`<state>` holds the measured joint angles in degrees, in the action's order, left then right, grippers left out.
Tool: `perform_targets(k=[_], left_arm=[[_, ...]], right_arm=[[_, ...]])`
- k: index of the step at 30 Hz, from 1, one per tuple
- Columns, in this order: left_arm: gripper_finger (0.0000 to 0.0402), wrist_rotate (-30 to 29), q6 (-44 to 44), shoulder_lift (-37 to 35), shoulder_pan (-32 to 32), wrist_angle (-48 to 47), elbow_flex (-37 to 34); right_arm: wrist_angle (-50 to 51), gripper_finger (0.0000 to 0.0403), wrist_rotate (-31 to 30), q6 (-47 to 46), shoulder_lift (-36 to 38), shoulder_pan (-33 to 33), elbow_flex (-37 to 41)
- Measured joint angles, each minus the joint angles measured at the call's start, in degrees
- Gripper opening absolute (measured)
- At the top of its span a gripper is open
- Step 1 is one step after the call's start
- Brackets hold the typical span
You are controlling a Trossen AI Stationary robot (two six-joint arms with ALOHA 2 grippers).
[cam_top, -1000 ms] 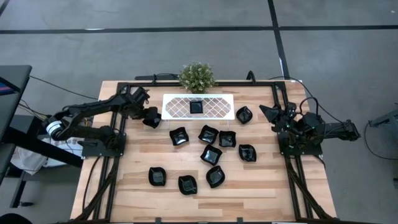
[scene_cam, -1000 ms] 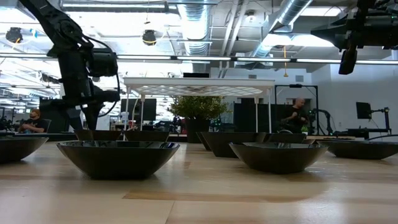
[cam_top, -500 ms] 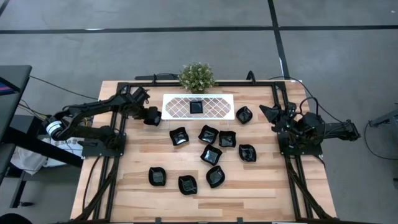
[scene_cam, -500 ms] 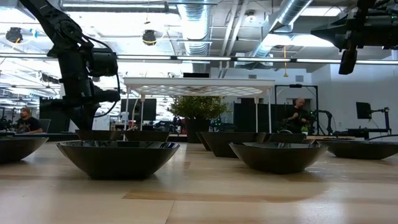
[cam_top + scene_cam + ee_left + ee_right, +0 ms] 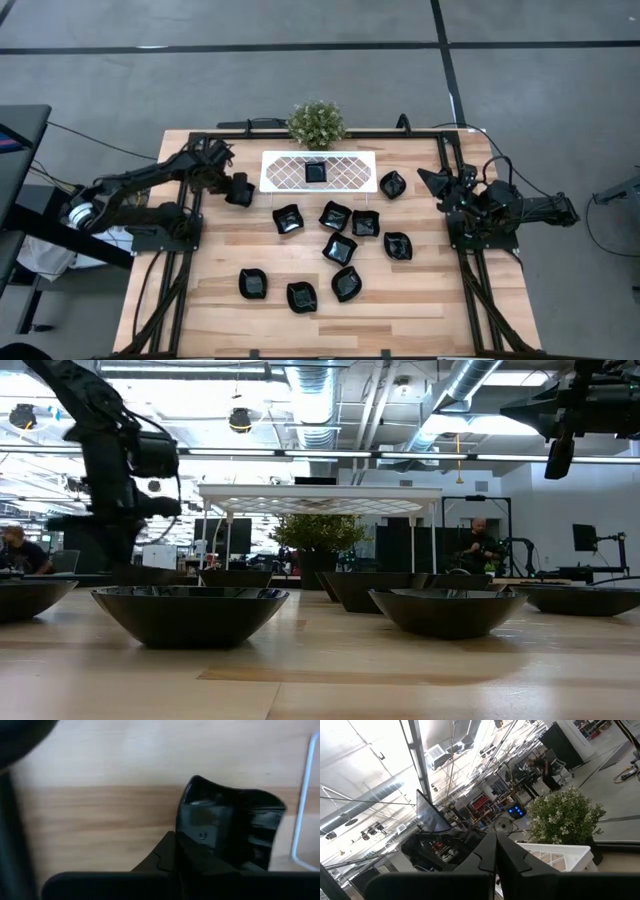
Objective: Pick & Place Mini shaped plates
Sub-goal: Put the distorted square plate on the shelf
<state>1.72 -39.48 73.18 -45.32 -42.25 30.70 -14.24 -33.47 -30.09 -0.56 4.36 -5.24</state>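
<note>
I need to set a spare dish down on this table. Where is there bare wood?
Bare wood lies along the near edge below the three front dishes, and beside the right arm's base. The middle, under the white tray, is crowded with black dishes. The left gripper occupies the tray's left end, shut on a dish.

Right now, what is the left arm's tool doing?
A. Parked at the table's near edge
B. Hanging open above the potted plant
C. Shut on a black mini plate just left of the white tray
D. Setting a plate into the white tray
C: in the high view the left tool sits just left of the white tray, and the left wrist view shows its fingers shut on the edge of a black mini plate.
</note>
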Motion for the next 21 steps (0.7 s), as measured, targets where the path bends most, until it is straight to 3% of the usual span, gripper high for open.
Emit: perform_targets(k=[13,21], left_arm=[[0.0006,2.63,-3.59,-22.96,-1.23,-14.96,3.66],[0.0005,2.85,-4.52,-27.14,-1.19,-23.13,10.79]], right_arm=[[0.02,0.0,0.0,0.02,0.01,-0.02,0.01],[0.02,0.0,0.0,0.02,0.01,-0.02,0.0]])
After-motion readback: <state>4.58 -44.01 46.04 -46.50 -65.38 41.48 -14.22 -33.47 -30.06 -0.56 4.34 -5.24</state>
